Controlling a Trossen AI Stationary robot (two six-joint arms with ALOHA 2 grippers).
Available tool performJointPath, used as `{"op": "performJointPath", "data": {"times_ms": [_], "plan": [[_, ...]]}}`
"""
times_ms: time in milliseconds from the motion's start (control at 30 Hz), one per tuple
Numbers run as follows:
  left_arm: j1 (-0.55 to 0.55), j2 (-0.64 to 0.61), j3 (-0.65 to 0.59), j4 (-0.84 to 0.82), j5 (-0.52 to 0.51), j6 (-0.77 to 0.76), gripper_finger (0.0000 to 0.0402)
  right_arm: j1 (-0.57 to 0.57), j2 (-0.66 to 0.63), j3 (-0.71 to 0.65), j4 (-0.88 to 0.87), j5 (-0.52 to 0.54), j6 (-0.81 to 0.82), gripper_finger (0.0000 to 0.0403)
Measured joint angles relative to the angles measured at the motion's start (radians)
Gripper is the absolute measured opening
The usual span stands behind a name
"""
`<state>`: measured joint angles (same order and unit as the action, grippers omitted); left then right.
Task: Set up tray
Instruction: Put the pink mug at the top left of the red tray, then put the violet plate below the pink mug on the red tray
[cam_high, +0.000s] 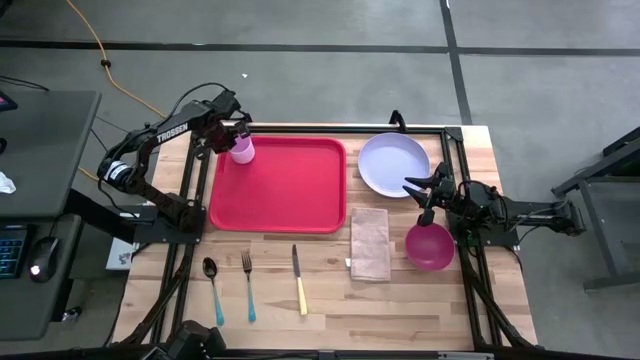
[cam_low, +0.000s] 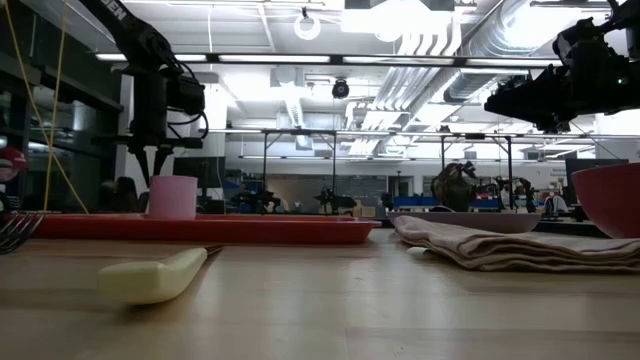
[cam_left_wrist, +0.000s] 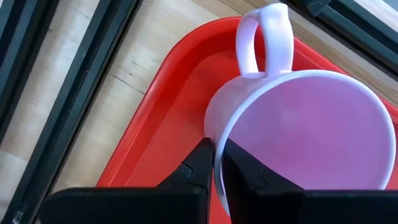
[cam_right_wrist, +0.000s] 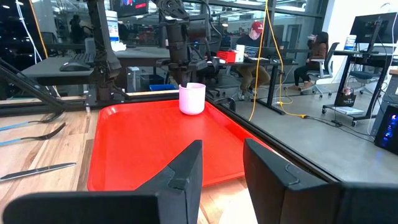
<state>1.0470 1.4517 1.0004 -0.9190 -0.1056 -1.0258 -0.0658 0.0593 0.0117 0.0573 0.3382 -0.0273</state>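
Note:
The red tray (cam_high: 290, 190) lies mid-table. A pale pink mug (cam_high: 243, 151) stands upright in its far-left corner, also seen as the mug (cam_low: 172, 197) in the low view. My left gripper (cam_left_wrist: 216, 152) comes down on the mug and is shut on its rim. My right gripper (cam_right_wrist: 221, 162) is open and touches nothing. It hangs raised above the table's right part (cam_high: 418, 197), between the lavender plate (cam_high: 393, 164) and the magenta bowl (cam_high: 430, 246), facing the tray (cam_right_wrist: 155, 137). My left gripper pinches the mug's rim (cam_left_wrist: 219, 134) about a quarter turn round from the handle (cam_left_wrist: 267, 37). One finger (cam_left_wrist: 200, 167) is outside the wall and the other finger (cam_left_wrist: 241, 174) is inside the mug. The fingers come from above, pointing down. The mug stands upright with its base on the tray (cam_left_wrist: 168, 112).
A folded beige napkin (cam_high: 370, 243) lies right of the tray. Spoon (cam_high: 211, 285), fork (cam_high: 248, 285) and yellow-handled knife (cam_high: 298, 280) lie along the near edge. Black frame rails (cam_high: 190, 190) run beside the tray. People sit at desks beyond the table (cam_right_wrist: 255, 46).

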Motion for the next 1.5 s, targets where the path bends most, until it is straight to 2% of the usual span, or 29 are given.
{"op": "performJointPath", "data": {"times_ms": [533, 1033, 1500], "plan": [[0.0, -0.026, 0.001, 0.0, -0.001, 0.007, 0.0065, 0.0, 0.0, 0.0, 0.0, 0.0, -0.006, 0.0094], [0.0, -0.131, 0.002, -0.005, -0.032, 0.011, 0.0065, 0.0, 0.0, 0.0, 0.0, 0.0, -0.025, 0.0094], [0.0, -0.288, 0.002, -0.004, -0.035, 0.049, 0.0065, 0.0, 0.0, 0.0, 0.0, 0.0, -0.026, 0.0094]]}}
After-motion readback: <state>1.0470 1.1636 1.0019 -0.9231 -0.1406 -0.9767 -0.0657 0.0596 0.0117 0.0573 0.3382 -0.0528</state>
